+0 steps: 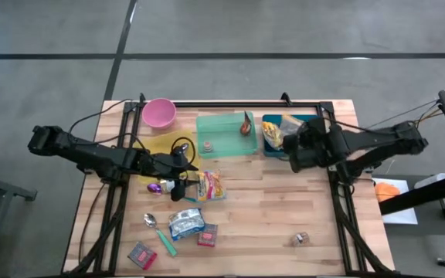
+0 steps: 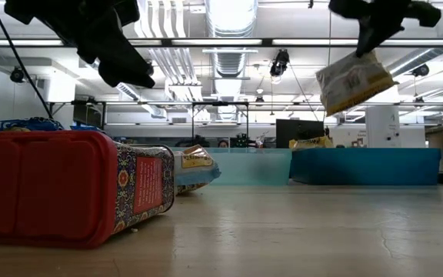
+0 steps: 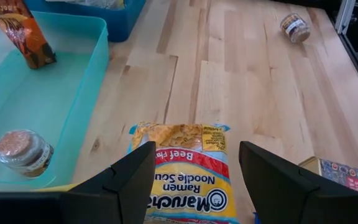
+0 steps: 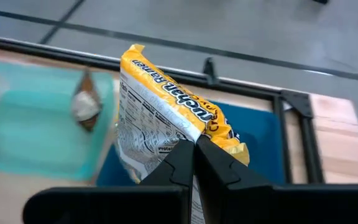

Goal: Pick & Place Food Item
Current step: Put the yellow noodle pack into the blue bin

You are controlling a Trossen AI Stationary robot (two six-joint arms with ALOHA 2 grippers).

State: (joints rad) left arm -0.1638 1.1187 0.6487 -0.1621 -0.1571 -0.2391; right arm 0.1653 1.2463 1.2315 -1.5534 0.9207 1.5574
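While the right arm has its packet aloft, these lines take the scene from that packet outward.

Held packet: a yellow ramen packet [image 4: 166, 118] hangs pinched at one edge, lifted clear of the table and over the blue bin [image 1: 278, 145], at about 2 o'clock from the table's middle.
Right gripper [image 4: 194, 155]: fingers pressed together on the packet's edge, gripping it.
Blue bin: already holds other yellow packs; the green tray [image 1: 226, 135] lies just beside it, at 12 o'clock.
Step in hand: most likely the lowering and release into the bin.
How to do it well: bring the dangling bag down inside the walls before letting go, since it swings loosely; keep it off the near wall so it does not fold over the rim.
Left gripper [image 3: 194, 180]: fingers spread apart, holding nothing, poised over a beef ramen pack [image 3: 188, 171] lying flat at about 9 o'clock.
Left arm advice: come down with a finger on either side of the pack.
Other items: a jar [image 3: 22, 151] in the green tray, a pink bowl [image 1: 159, 113] at 11 o'clock.
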